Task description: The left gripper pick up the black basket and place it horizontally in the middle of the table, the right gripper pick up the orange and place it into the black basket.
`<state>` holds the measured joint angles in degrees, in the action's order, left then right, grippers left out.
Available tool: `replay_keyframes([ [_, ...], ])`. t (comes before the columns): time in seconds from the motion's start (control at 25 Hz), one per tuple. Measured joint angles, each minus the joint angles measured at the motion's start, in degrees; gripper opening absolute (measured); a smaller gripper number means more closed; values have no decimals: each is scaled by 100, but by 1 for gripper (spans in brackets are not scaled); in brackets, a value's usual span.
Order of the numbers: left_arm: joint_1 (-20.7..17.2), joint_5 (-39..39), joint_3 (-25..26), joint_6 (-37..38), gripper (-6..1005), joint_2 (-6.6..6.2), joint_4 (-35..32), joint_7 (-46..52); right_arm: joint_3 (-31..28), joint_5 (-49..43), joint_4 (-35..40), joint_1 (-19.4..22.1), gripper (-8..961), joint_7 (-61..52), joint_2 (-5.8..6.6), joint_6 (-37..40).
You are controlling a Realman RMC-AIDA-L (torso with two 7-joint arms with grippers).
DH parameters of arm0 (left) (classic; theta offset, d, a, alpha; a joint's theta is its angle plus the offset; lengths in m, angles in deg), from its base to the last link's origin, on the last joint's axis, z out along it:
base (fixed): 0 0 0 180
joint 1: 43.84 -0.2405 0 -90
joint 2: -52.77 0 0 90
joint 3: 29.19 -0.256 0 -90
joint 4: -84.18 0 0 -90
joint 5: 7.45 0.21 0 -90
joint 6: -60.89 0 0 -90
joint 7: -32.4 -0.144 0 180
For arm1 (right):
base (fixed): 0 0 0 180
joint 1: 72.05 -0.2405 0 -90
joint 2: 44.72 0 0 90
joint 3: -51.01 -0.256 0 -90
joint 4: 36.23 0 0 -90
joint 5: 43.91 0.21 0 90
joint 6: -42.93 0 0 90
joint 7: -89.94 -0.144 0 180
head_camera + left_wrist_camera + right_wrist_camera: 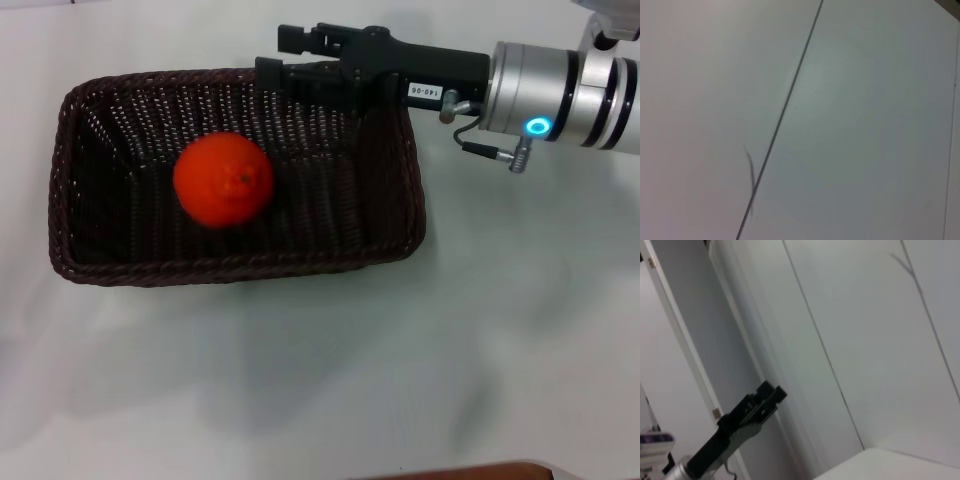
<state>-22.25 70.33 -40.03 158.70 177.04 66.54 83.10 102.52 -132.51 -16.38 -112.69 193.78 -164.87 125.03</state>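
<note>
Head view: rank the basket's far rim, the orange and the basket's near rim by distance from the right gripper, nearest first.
1. Far rim of the black basket: directly under the right gripper.
2. Orange: inside the basket, left of centre.
3. Near rim: the side toward the robot, farthest.

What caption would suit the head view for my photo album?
An orange rests inside the black basket on the white table, with the right gripper hovering over the basket's far rim.

The white surface (480, 330) carries the black basket (110, 265), lying flat with its long side across, toward the far left part.
</note>
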Motion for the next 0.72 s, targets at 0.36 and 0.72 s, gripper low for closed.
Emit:
replay_keyframes([
  [0.36,-103,0,336,190,663,-14,-1,0,-175,1480,-223,548,805,655,1,-394],
  [0.72,-263,0,596,368,663,-7,3,3,-672,4171,-1276,1266,798,3390,-1,244],
])
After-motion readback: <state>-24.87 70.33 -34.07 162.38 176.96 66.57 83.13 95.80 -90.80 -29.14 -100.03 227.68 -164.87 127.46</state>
